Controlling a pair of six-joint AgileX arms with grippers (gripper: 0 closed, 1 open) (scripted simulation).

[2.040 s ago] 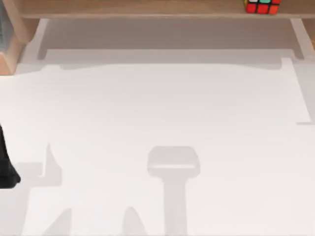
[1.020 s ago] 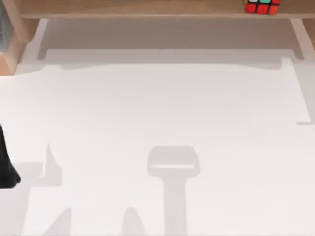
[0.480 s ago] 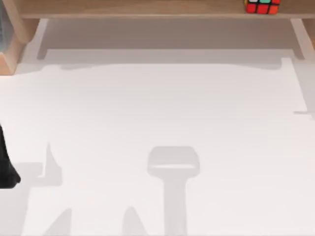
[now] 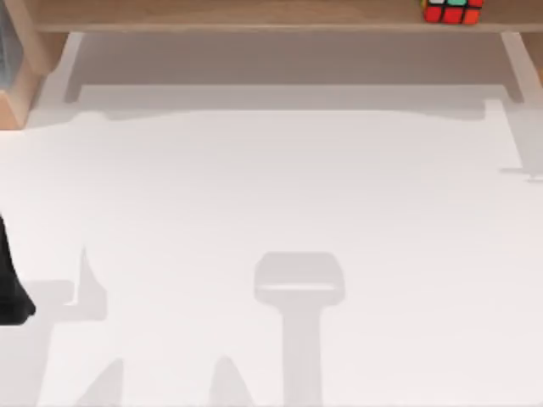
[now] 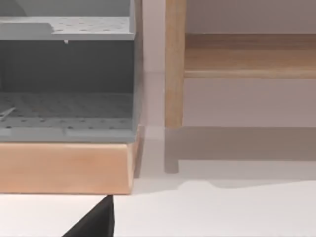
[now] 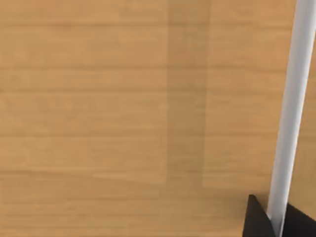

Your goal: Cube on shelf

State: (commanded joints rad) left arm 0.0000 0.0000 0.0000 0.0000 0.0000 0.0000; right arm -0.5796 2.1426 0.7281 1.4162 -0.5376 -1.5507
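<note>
Cube (image 4: 452, 10) sits on the shelf (image 4: 254, 15) toward its right end, apparently placed; gripper states cannot be told; any retreat should back straight off, clear of the board.

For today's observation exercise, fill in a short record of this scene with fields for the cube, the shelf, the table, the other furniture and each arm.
cube: red, green and yellow puzzle cube resting on the shelf, toward the top view's right end
shelf: long light-brown wooden board along the far edge of the table
table: white surface with shadows on it
other furniture: grey perforated rack on a wooden base, by the shelf's left end
left arm: dark part at the table's left edge
right arm: its wrist view faces wood grain and a white strip
</note>
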